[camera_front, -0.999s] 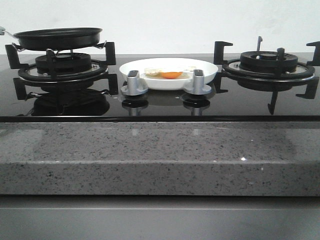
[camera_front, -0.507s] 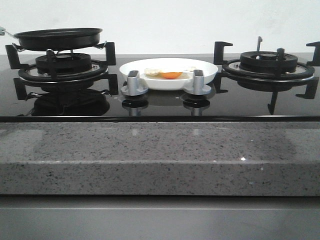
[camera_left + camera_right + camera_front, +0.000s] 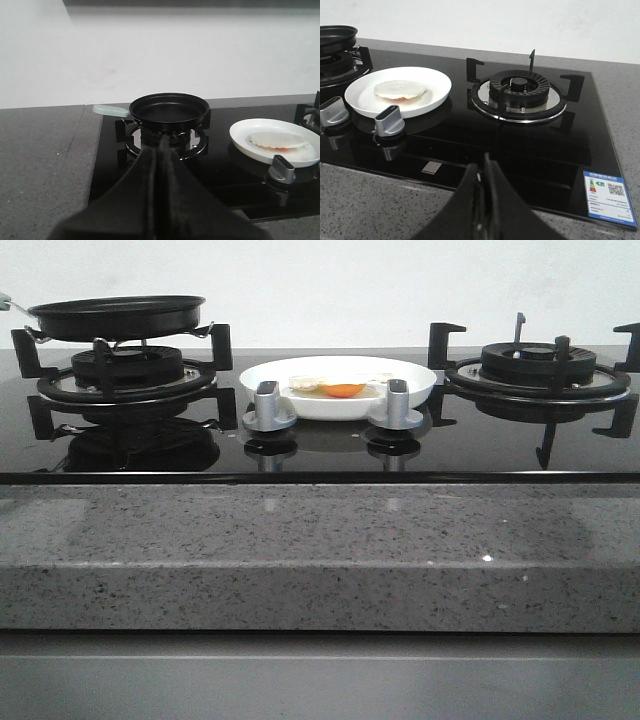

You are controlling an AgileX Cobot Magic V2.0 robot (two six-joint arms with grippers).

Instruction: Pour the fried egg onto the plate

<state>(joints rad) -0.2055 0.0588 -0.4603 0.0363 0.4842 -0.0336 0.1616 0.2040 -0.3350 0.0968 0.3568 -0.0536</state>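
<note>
The fried egg (image 3: 335, 388) lies on the white plate (image 3: 410, 382) in the middle of the hob, between the two burners. In the left wrist view the egg (image 3: 278, 140) rests on the plate (image 3: 245, 134), and in the right wrist view the egg (image 3: 400, 90) sits on the plate (image 3: 437, 87) too. The black frying pan (image 3: 118, 316) stands empty on the left burner; its inside (image 3: 169, 106) shows bare. My left gripper (image 3: 161, 145) is shut and empty, back from the pan. My right gripper (image 3: 485, 161) is shut and empty over the counter's front edge. Neither gripper shows in the front view.
Two silver knobs (image 3: 268, 406) (image 3: 397, 405) stand in front of the plate. The right burner (image 3: 537, 368) with its black grate is bare. The pan's pale handle (image 3: 110, 110) points away from the plate. A grey speckled counter edge (image 3: 320, 550) runs along the front.
</note>
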